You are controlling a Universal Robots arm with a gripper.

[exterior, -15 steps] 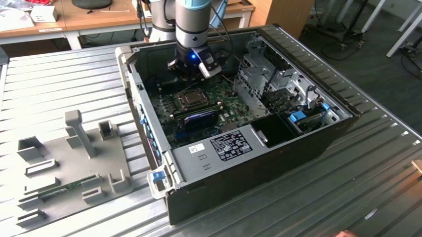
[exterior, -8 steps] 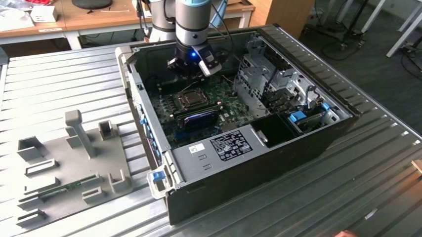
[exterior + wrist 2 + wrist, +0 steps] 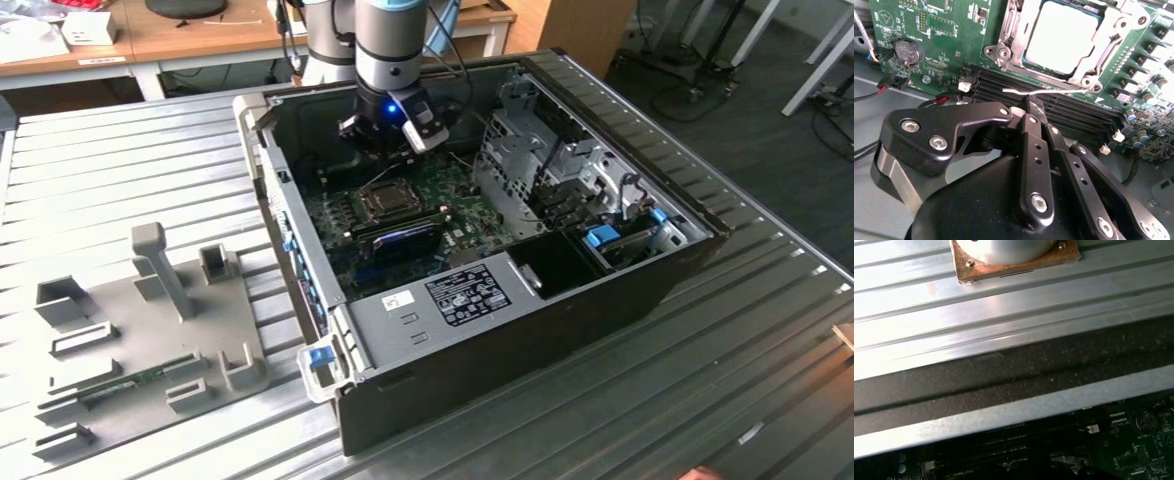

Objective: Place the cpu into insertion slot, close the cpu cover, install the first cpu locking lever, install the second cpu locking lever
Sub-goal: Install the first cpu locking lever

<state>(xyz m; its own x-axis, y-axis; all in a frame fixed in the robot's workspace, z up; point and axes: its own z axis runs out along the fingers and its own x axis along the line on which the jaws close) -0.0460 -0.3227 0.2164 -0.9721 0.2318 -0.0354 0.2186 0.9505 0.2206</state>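
The cpu (image 3: 1061, 37) lies pale and square in the insertion slot (image 3: 388, 200) on the green board. The silvery cpu cover (image 3: 1093, 59) lies flat around the chip, which shows through its window. A thin silvery locking lever (image 3: 1054, 92) runs along the socket's near edge and ends in a small hook. My gripper (image 3: 1030, 106) is shut with nothing between its fingers. Its tips sit just beside that lever, over the black memory slots (image 3: 1074, 112). In the exterior view the gripper (image 3: 387, 150) hangs inside the open case, just behind the socket.
The computer case (image 3: 627, 300) stands open on a ribbed metal table (image 3: 1004, 310). A drive cage (image 3: 534, 150) fills the exterior view's right of the board. Red and black cables (image 3: 884, 87) lie near a coin battery (image 3: 907, 51). A grey fixture plate (image 3: 134, 340) lies on the exterior view's left.
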